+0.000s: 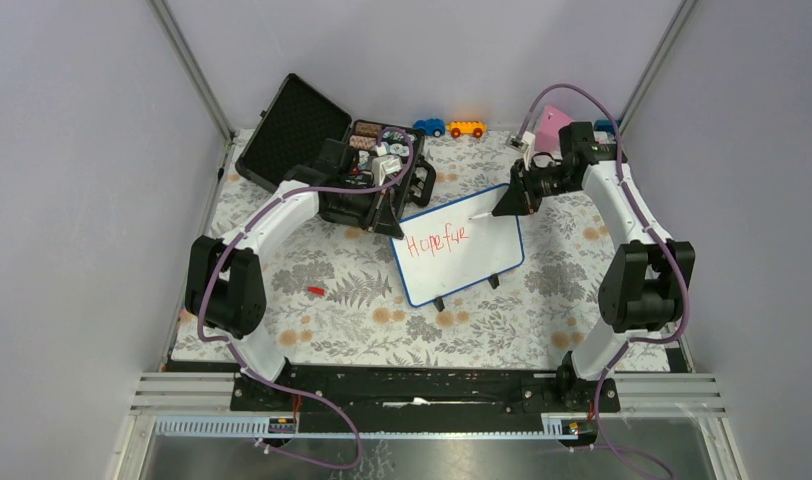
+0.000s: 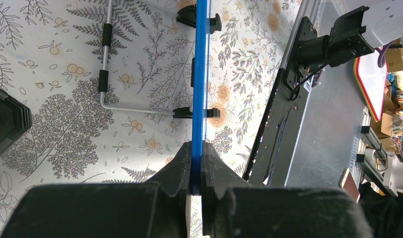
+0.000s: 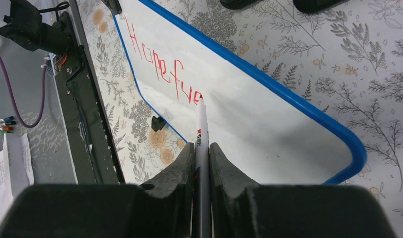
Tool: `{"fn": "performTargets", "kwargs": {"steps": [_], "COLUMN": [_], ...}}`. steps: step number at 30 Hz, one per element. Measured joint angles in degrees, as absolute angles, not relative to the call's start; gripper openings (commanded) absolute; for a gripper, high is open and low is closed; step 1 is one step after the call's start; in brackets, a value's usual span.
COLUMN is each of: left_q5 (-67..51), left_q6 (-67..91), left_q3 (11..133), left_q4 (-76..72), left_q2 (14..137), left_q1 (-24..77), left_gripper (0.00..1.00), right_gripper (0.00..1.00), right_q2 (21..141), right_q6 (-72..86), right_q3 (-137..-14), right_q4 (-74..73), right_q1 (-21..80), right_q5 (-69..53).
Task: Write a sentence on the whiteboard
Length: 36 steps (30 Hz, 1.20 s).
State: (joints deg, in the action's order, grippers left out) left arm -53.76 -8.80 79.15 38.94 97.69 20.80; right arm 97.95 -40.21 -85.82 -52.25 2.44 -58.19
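The whiteboard (image 1: 472,265) stands tilted on its two black feet in the middle of the floral mat. Red letters of the sentence (image 1: 437,241) read "Hope fue" on its top line. My left gripper (image 1: 387,222) is shut on the board's upper left edge; in the left wrist view the blue frame (image 2: 201,74) runs edge-on between the fingers of that gripper (image 2: 197,163). My right gripper (image 3: 202,148) is shut on a white marker (image 3: 201,126), whose tip is held off the whiteboard (image 3: 269,129) near the end of the sentence (image 3: 162,64). From above, the marker (image 1: 482,214) reaches in from the right gripper (image 1: 507,205).
An open black case (image 1: 312,150) full of small items lies behind the left arm. Two toy cars (image 1: 429,127) (image 1: 466,128) and a pink object (image 1: 552,125) sit at the back wall. A red cap (image 1: 315,290) lies on the mat at the left. The board's wire stand (image 2: 106,74) rests behind it.
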Motion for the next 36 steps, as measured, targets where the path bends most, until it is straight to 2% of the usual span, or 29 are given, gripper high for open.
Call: {"fn": "performTargets", "kwargs": {"steps": [36], "left_q5": [-53.7], "left_q6": [-8.8], "left_q3": [79.2], "left_q4": [38.9], "left_q2": [97.7], "left_q1": [20.8], "left_gripper": [0.00], "right_gripper": [0.00], "right_q2": [100.9], "right_q6": [-39.2], "right_q3": [-86.8], "right_q4": [-51.5], "right_q1": [2.3], "right_q5": [-58.2]}}
